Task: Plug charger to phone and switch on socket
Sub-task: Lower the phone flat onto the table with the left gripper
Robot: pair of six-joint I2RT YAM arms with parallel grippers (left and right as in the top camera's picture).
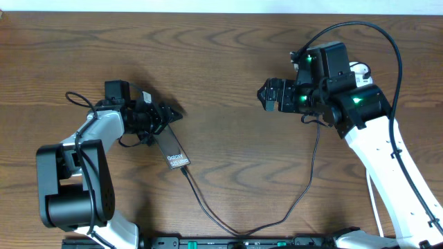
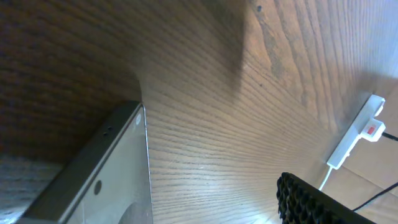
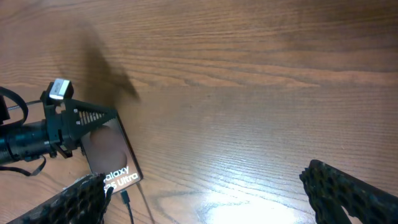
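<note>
The left gripper (image 1: 168, 117) hovers with its jaws apart at the upper end of the phone (image 1: 174, 148), which is tilted up off the worktop (image 1: 228, 62). In the left wrist view, the one finger (image 2: 311, 202) that shows stands clear of the phone's edge. The charger (image 1: 208, 207) meets the phone's end farthest from this gripper, then runs away in a loop towards the right arm; whether its plug is fully seated I cannot tell. The right gripper (image 1: 265, 95) is spread wide, holds nothing and hangs well apart from the phone, facing it across bare wood. The socket (image 2: 357, 130) lies behind the right gripper, mostly hidden by that arm from overhead, and far ahead of the left gripper.
</note>
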